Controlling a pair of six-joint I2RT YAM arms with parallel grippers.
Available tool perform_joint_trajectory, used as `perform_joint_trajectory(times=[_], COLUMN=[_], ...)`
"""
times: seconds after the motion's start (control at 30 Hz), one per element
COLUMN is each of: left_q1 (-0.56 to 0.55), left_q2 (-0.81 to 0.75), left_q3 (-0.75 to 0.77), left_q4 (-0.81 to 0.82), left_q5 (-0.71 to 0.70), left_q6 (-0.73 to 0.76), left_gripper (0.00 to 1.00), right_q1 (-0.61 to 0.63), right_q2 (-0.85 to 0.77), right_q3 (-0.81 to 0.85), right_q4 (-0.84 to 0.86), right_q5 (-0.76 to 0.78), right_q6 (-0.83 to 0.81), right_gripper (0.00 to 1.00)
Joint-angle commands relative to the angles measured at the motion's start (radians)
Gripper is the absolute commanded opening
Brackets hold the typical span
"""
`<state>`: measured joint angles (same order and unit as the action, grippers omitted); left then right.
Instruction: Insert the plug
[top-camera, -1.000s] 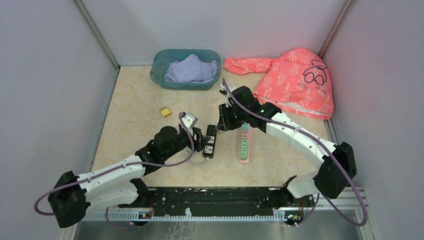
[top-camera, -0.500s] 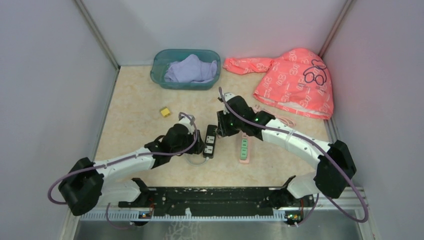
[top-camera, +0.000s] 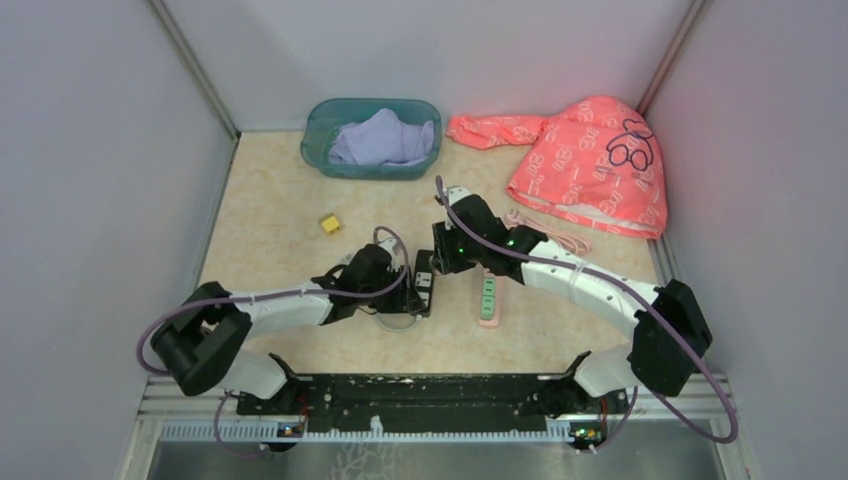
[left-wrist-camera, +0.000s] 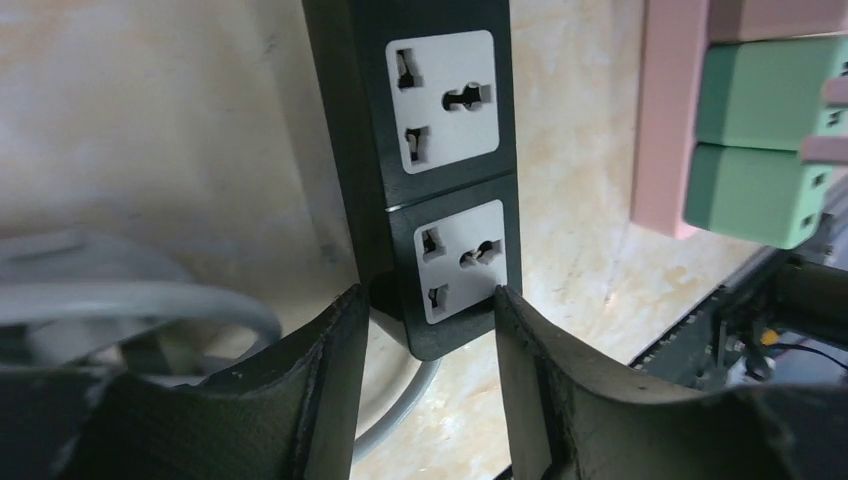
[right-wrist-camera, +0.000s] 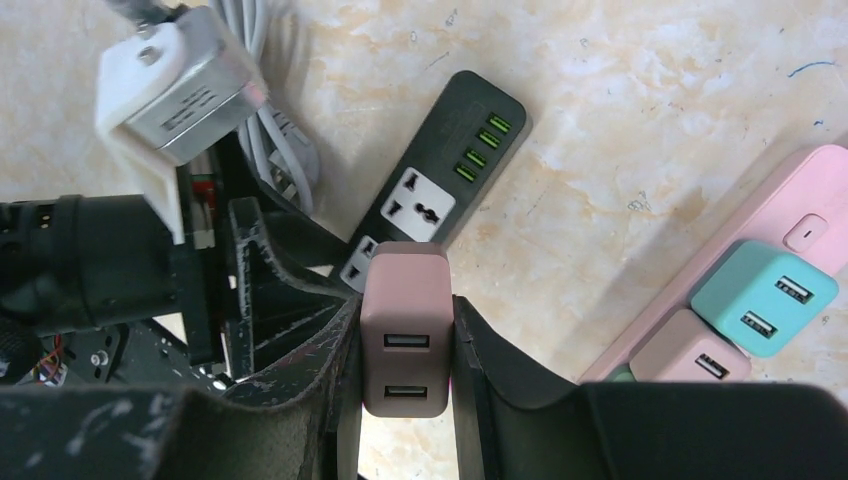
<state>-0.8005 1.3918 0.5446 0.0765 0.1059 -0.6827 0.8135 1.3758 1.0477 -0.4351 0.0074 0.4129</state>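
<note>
A black power strip (top-camera: 423, 285) lies mid-table with white sockets (left-wrist-camera: 440, 130) facing up. My left gripper (left-wrist-camera: 425, 300) is open and straddles its near end: the right finger touches the strip's edge, the left finger stands a sliver off its side. In the top view that left gripper (top-camera: 405, 298) sits just left of the strip. My right gripper (right-wrist-camera: 405, 302) is shut on a pink plug (right-wrist-camera: 405, 345) with two USB ports, held over the black strip (right-wrist-camera: 440, 190) near its lower socket. From above, the right gripper (top-camera: 440, 262) hangs over the strip's far end.
A pink power strip (top-camera: 489, 285) with green chargers (right-wrist-camera: 765, 295) lies right of the black one. A grey cable (left-wrist-camera: 150, 300) coils left of the strip. A teal basin (top-camera: 318, 140) with lavender cloth, a pink garment (top-camera: 590, 160) and a small yellow block (top-camera: 330, 224) lie farther back.
My left arm has come down to the black strip's near end and its jaws have narrowed around it. My right arm has kept the plug over the strip.
</note>
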Motion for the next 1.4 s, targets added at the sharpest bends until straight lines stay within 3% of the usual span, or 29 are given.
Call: perform_joint_trajectory(times=[0.0,0.2,0.37,0.57,0.73,0.87,1.07,1.37], left_q1=[0.003,0.003,0.004,0.001,-0.009,-0.024,-0.147,-0.344], left_q2=[0.092,0.194,0.176,0.066,-0.009,-0.052,-0.057,0.132], left_q3=[0.048,0.067,0.083,0.114,0.123,0.104,0.082,0.186], left_q4=[0.111,0.3,0.257,0.03,-0.064,-0.054,0.021,0.047], left_q5=[0.178,0.269,0.205,0.015,-0.07,-0.092,-0.192,-0.42], left_q6=[-0.095,-0.244,-0.257,-0.115,0.004,0.067,0.205,0.36], left_gripper=[0.52,0.5,0.5,0.55,0.61,0.64,0.7,0.79], right_q1=[0.015,0.016,0.016,0.015,0.015,0.015,0.015,0.014], right_q2=[-0.006,-0.004,0.009,0.019,0.04,0.068,0.059,-0.034], right_q3=[0.023,0.021,0.034,0.031,0.023,0.031,0.02,0.007], right_q4=[0.025,0.006,-0.045,-0.072,-0.084,-0.113,-0.107,-0.094], right_q5=[0.043,0.092,0.142,0.177,0.185,0.184,0.208,0.291], right_q6=[0.006,0.008,0.026,0.046,0.082,0.125,0.145,0.143], right_gripper=[0.0,0.0,0.0,0.0,0.0,0.0,0.0,0.0])
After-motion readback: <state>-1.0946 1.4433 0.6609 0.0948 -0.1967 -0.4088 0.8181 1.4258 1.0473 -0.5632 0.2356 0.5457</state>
